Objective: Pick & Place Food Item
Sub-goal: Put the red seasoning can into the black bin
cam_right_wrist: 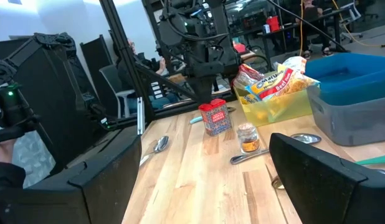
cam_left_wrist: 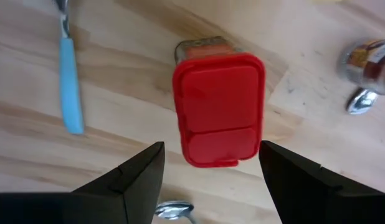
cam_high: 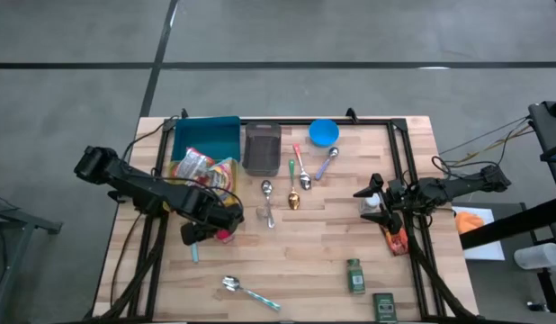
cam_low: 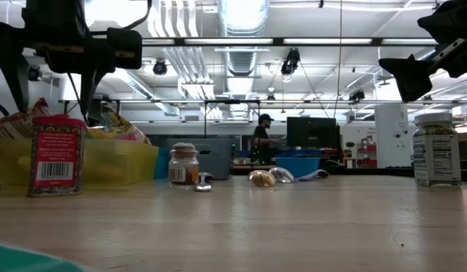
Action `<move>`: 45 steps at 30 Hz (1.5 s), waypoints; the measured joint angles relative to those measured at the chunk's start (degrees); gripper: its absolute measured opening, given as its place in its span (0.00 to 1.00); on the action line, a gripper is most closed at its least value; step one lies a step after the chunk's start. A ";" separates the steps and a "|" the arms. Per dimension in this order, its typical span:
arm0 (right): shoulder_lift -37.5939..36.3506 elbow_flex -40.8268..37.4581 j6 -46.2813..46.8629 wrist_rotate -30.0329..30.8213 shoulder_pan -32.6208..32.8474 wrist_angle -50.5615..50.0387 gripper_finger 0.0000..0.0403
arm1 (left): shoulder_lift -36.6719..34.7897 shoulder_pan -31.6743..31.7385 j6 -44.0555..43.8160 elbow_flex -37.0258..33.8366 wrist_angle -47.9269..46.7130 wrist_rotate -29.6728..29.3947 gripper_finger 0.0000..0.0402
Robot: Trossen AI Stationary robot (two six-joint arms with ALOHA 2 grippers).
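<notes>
Red-lidded spice tin stands on the wooden table beneath the left gripper from above. Low view: tin upright beside a yellow bin. Left wrist: fingers spread, flanking the lid. Right gripper hangs spread apart.

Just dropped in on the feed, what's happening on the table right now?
The left gripper hangs open directly above a red-lidded spice tin standing upright on the wooden table, fingers either side of it but not closed on it. The tin sits just in front of the yellow bin of snack packets. The right gripper waits open over the table's right side, holding nothing.
</notes>
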 joint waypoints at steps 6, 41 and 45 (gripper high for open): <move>-0.01 -0.01 0.00 0.00 0.00 0.00 0.87 | -0.05 0.04 1.25 0.02 0.00 -1.44 0.66; 0.01 0.00 0.00 0.01 0.00 -0.02 0.87 | -0.05 0.74 1.52 -12.06 14.42 -2.05 0.66; 0.01 0.00 0.00 0.01 -0.01 -0.04 0.87 | -0.05 0.74 2.00 -12.48 15.45 -2.05 0.61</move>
